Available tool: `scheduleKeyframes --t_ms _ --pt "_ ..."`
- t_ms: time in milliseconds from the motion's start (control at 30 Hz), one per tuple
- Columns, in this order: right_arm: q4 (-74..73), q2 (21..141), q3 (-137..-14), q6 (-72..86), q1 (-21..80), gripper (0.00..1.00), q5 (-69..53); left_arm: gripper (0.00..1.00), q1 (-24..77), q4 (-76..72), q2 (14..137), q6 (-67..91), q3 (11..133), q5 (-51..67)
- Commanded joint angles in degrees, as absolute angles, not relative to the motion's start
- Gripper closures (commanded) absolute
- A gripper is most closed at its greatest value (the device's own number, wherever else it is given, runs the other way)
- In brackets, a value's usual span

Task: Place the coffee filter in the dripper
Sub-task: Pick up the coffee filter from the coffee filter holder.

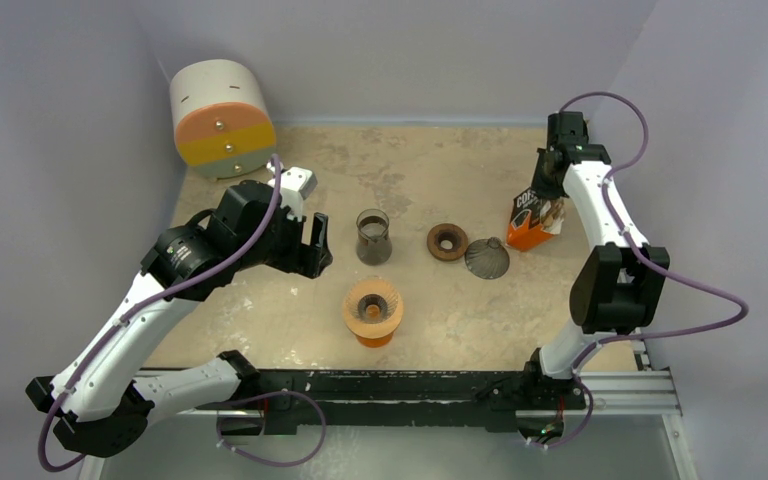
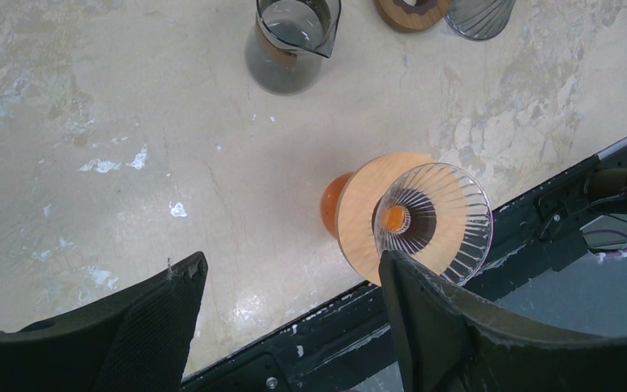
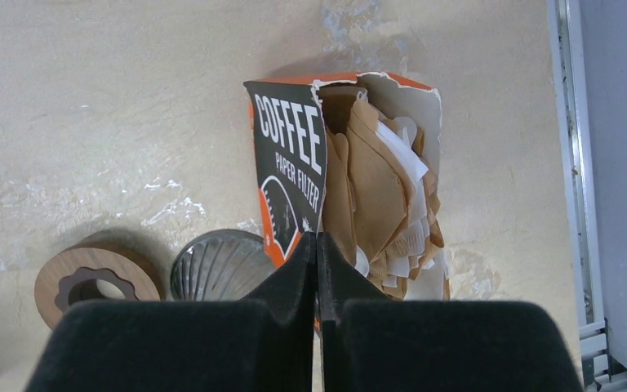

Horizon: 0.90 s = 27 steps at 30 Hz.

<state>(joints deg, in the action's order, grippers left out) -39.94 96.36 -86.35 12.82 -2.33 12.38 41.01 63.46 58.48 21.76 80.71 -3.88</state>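
An orange and black box (image 3: 290, 163) marked coffee paper filter stands at the right of the table, with brown and white coffee filters (image 3: 375, 188) fanning out of its torn top. My right gripper (image 3: 317, 238) is shut at the box's mouth, its tips pinched on the edge of the black panel. From above, that gripper (image 1: 552, 207) sits over the box (image 1: 528, 228). The clear ribbed dripper (image 1: 373, 308) rests on a wooden ring over an orange cup near the front. My left gripper (image 2: 291, 260) hangs open just left of the dripper (image 2: 434, 216), holding nothing.
A glass carafe (image 1: 373, 237) stands mid-table. A wooden ring (image 1: 447, 241) and a dark ribbed cone (image 1: 487, 258) lie between it and the box. A white, orange and yellow drum (image 1: 222, 118) sits at the back left. A black rail (image 1: 410, 385) runs along the front edge.
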Motion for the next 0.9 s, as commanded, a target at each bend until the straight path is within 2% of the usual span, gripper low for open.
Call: scheduleKeyframes --t_ms 0,867 --pt "-39.64 94.29 -88.44 13.25 -2.64 1.0 13.34 0.24 41.03 62.31 57.66 21.87 80.24 -4.31" --pt "-40.43 99.23 -88.13 12.26 -2.02 1.0 13.36 0.24 41.04 62.4 57.47 21.64 79.8 -4.73"
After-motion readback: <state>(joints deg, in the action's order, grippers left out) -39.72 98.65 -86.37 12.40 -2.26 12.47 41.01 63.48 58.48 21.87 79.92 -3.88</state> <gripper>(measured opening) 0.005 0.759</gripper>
